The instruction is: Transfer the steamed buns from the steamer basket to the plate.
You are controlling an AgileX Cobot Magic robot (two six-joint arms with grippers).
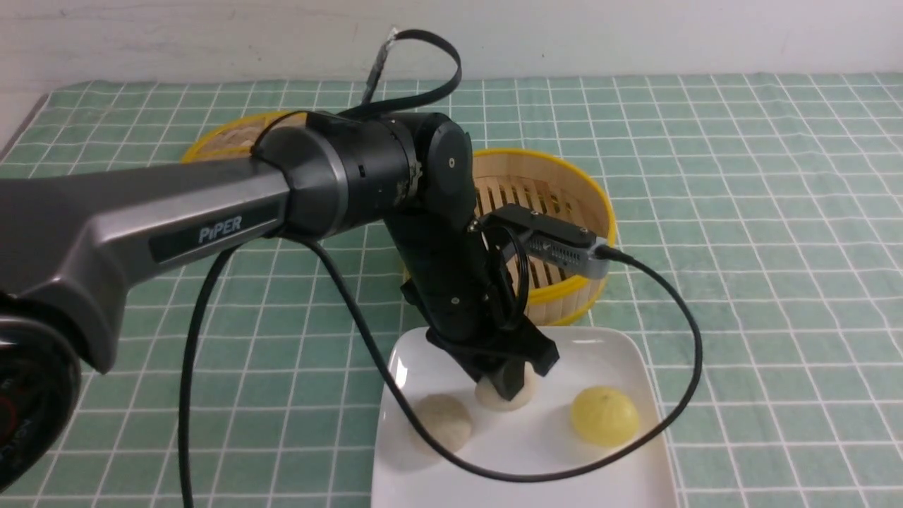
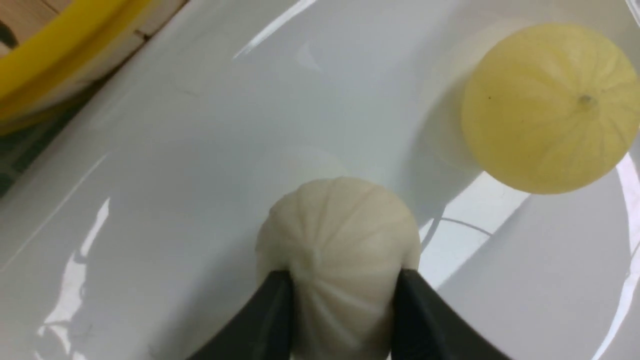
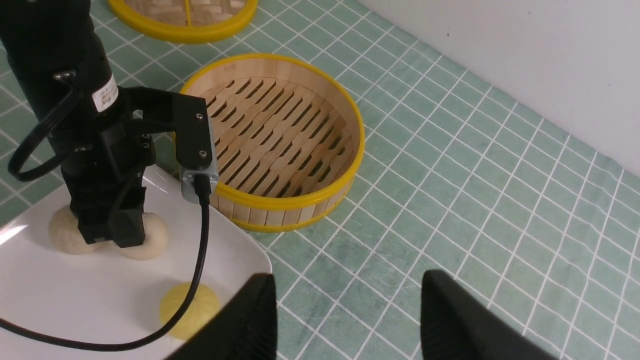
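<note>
A: Left fingers [image 2: 272, 320] touching both sides of pale bun [image 2: 340, 235], down on plate [image 2: 175, 150]; pinching or freed, cannot tell. Right fingers [image 3: 250, 320] spread, holding nothing.
B: Steamer basket [image 3: 295, 202] at plate's 12 o'clock, empty. Could drag bun up if sticking to one finger, then drop it rolling toward yellow bun [image 1: 604, 415] at 3 o'clock.

A: How's the light?
B: Bright and even, from above. White glare streaks cross the glossy plate [image 2: 150, 210], and a faint shadow lies beside the pale bun [image 2: 340, 230].
A: Focus?
B: The front view is fairly sharp. Close to each wrist lens, the left fingers [image 2: 272, 320] and right fingers [image 3: 245, 325] go soft.
</note>
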